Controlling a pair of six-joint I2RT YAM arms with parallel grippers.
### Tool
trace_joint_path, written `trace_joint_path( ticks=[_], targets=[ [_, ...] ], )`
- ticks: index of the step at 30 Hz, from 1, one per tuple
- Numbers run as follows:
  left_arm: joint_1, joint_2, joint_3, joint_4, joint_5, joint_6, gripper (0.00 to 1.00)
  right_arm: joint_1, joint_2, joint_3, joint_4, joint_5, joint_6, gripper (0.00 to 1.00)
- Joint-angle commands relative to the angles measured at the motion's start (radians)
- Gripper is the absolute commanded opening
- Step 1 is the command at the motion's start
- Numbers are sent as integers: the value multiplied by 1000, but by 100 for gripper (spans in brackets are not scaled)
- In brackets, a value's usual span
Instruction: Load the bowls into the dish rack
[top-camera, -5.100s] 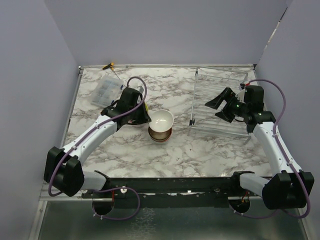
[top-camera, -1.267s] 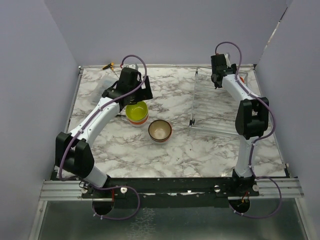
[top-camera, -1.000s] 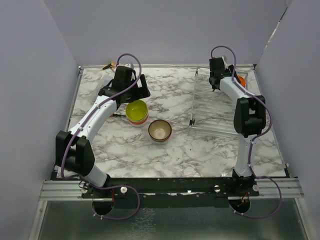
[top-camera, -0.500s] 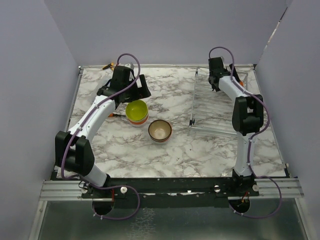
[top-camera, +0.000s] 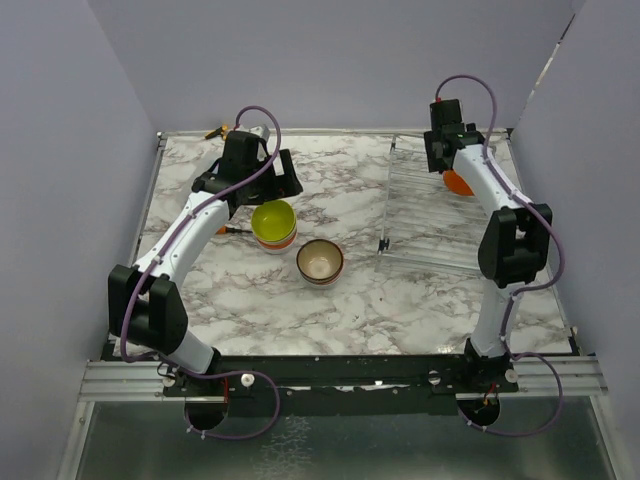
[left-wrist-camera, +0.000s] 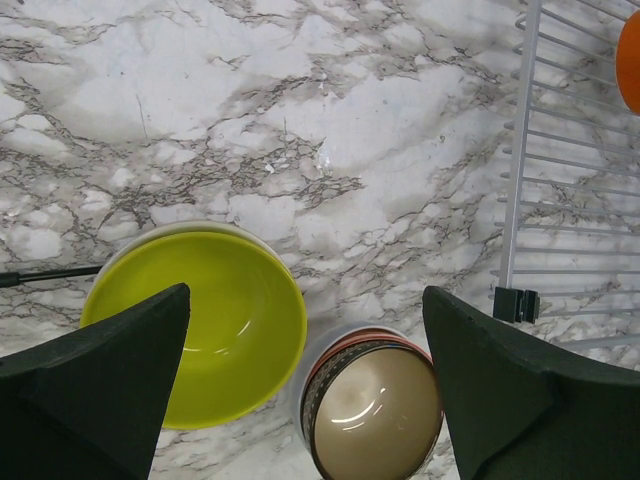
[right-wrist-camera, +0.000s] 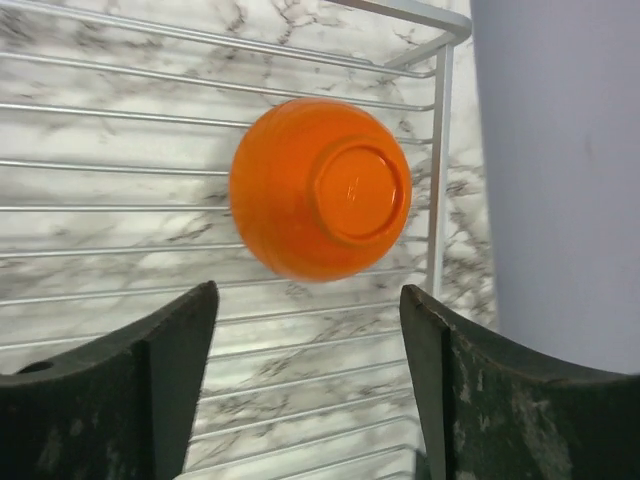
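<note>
An orange bowl (right-wrist-camera: 320, 185) lies upside down on the bars of the dish rack (right-wrist-camera: 120, 210), close to its far right corner, and also shows from above as the orange bowl (top-camera: 458, 182). My right gripper (right-wrist-camera: 308, 300) is closing just short of it, with nothing between its fingers. On the marble, a lime green bowl (left-wrist-camera: 200, 335) tops one stack and a beige bowl (left-wrist-camera: 375, 415) with a dark patterned rim tops another. My left gripper (left-wrist-camera: 305, 295) hovers open high above both stacks, holding nothing. From above, the left gripper (top-camera: 255, 190) is behind the lime bowl (top-camera: 273, 222).
The silver dish rack (top-camera: 430, 215) fills the table's right side, its near left corner clip (left-wrist-camera: 515, 303) close to the beige stack (top-camera: 320, 262). A thin black rod (left-wrist-camera: 40, 275) lies left of the lime bowl. The purple wall (right-wrist-camera: 560, 150) stands right beside the rack.
The right gripper has moved to the orange bowl, which rests upside down in the rack, and is closing. The left arm has risen, moved aside and opened its gripper.
</note>
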Motion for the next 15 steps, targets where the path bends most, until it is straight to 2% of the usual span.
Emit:
trace_joint_path(
  ticks=[1,10,15],
  targets=[
    [4,-38,-18,13,34,4,99,-23,-114,-64,-31,-163,185,71],
    [4,-59,-46,15,82,4,98,-112,-91,-100,32,-404,381,54],
    [5,-49,-45,16,89,12,98,-118,-24,-42,35,-435,450,52]
  ],
)
